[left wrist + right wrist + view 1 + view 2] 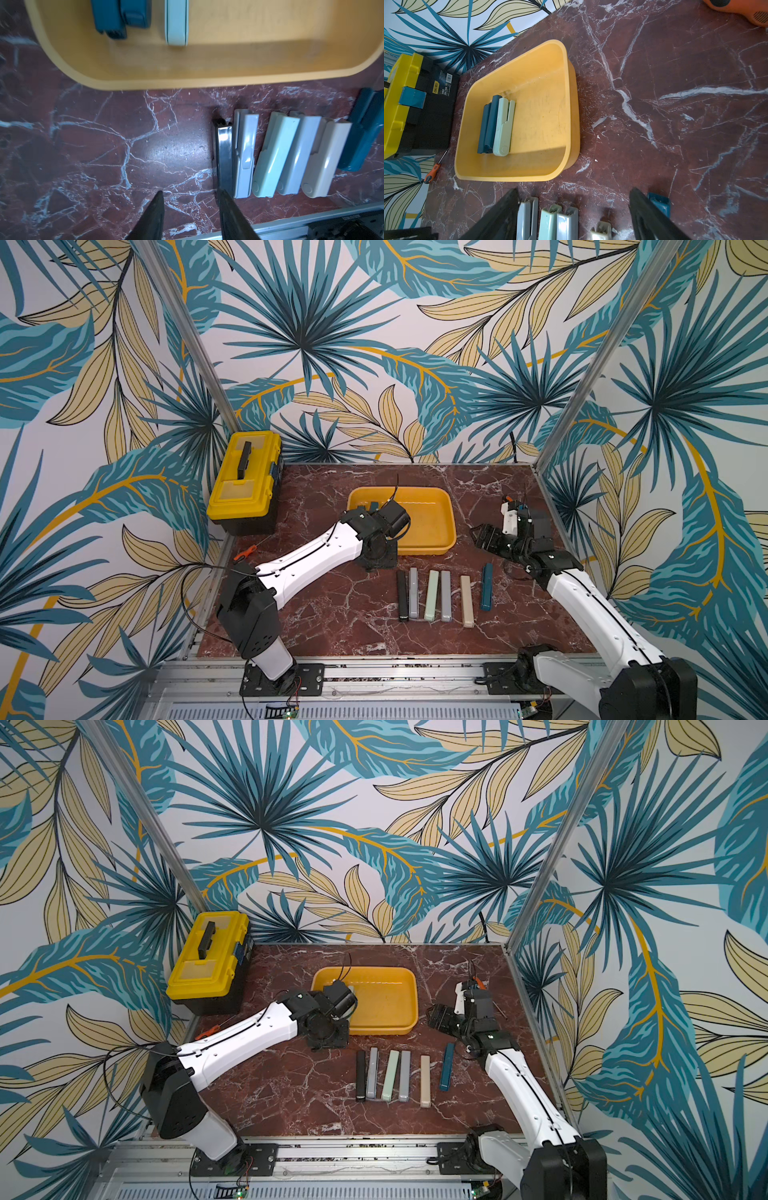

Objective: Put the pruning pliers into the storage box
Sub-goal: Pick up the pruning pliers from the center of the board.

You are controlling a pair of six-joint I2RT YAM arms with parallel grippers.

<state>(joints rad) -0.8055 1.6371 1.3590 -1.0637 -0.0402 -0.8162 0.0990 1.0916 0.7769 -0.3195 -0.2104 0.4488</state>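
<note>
- Pruning pliers (432, 595) are split up: six lie side by side on the marble table (332, 614), and three sit in the storage box (428, 526).
- Far left stands a yellow toolbox (245, 485), with an orange-handled screwdriver (244, 552) in front of it.
- The left gripper (190, 192) hangs by the box's front left corner. Its fingers are slightly apart with nothing between them, and one is just beside the black piece (224, 158).
- Inside the box, two dark teal pieces (494, 124) and a mint one (503, 126) lie close together, towards its left end.
- The row runs from the black piece to a grey piece (413, 593), mint piece (432, 595), second grey piece (446, 596), beige piece (467, 600) and dark teal piece (486, 587).
- The right gripper (574, 190) hovers right of the box, spread wide and empty.
</note>
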